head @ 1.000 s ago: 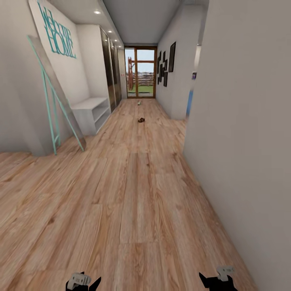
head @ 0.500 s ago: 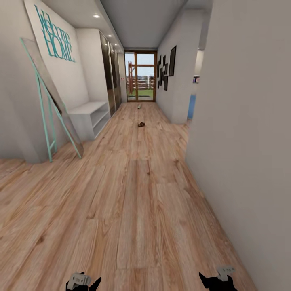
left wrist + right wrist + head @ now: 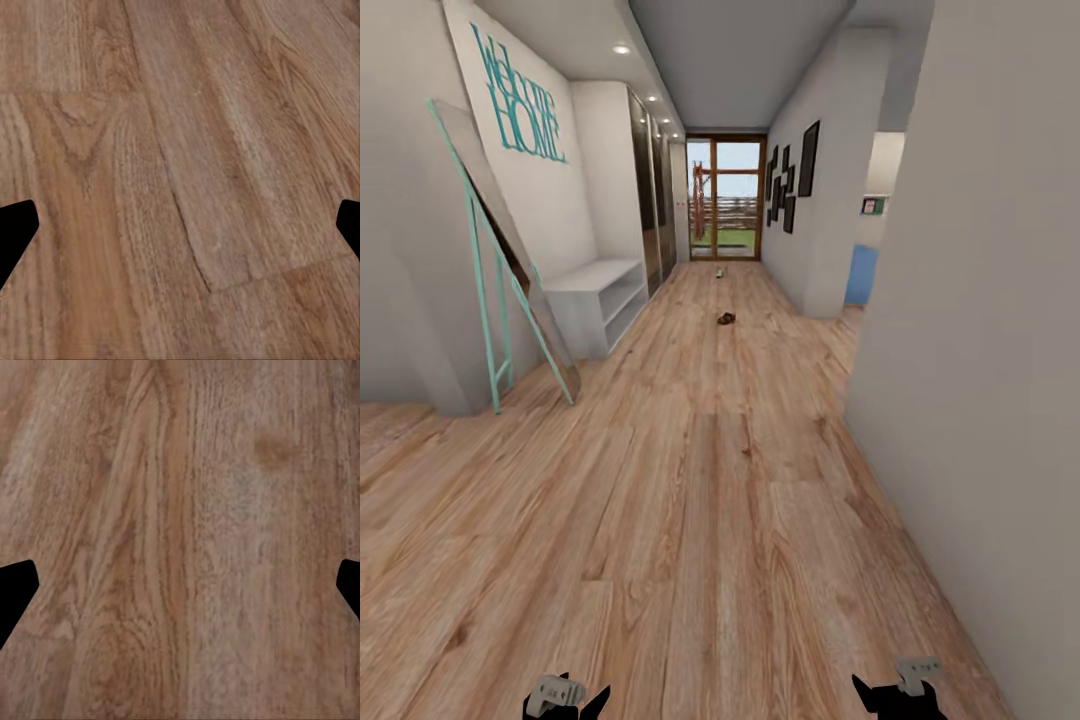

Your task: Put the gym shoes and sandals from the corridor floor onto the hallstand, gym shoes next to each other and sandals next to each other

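Head view shows the corridor floor [image 3: 700,520] running ahead, brown sandals [image 3: 726,319] lying mid-corridor, a pale gym shoe [image 3: 720,270] farther off near the glass door, the hallstand [image 3: 595,300] at left beside the standing mirror [image 3: 510,270]. Left gripper [image 3: 565,700] and right gripper [image 3: 900,692] hang empty, fingers apart. Risk: clipping the mirror's legs or the right wall while driving in.

Mint-framed mirror [image 3: 510,290] beside "Welcome HOME" lettering [image 3: 520,100]

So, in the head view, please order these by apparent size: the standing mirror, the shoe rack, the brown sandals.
1. Standing mirror, largest, though nearest the camera.
2. Shoe rack.
3. Brown sandals, a tiny far speck; true size is unsure.
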Available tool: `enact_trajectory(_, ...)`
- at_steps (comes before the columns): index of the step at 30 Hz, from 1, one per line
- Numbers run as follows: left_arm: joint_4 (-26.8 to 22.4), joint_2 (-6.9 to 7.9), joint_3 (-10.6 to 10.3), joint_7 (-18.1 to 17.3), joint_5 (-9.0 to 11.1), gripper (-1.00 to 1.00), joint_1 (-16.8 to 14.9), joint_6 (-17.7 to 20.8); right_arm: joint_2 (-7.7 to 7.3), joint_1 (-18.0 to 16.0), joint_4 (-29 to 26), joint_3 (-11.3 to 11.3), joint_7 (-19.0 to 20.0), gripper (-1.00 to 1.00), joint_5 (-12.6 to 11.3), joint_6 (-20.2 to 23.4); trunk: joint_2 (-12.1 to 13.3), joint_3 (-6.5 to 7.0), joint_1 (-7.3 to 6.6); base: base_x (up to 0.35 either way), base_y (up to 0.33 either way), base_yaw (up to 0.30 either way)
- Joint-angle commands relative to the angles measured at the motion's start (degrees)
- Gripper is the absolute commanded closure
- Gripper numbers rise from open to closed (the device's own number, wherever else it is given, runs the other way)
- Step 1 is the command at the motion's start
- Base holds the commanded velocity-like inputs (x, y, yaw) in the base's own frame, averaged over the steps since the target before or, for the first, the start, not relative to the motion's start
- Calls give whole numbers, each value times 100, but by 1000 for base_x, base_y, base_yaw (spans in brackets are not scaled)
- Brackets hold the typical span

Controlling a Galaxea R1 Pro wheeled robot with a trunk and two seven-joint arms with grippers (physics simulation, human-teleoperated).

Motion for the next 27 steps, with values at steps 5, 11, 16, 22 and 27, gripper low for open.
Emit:
enact_trajectory(5,9,1,-6,-32,45,-100,-5,-3,4,-3,5,-37,43,-100,4,-10,-2,30,2,339,109,183)
enact_trajectory(11,8,1,-7,-32,44,-100,-5,-3,3,-3,5,-42,43,-100,4,-7,-2,58,2,339,110,133)
enact_trajectory(16,9,1,-7,-32,44,-100,-5,-3,0,-3,5,-49,43,-100,-2,-3,-2,66,2,339,106,41)
enact_trajectory(22,11,1,-7,-32,44,-100,-5,-3,-2,-3,5,-52,43,-100,-5,-2,-2,68,2,339,64,10)
enact_trajectory(27,77,-42,1,-6,108,-100,13,-69,53,15,38,-67,-22,-100,-13,-67,-2,68,2,204,14,2)
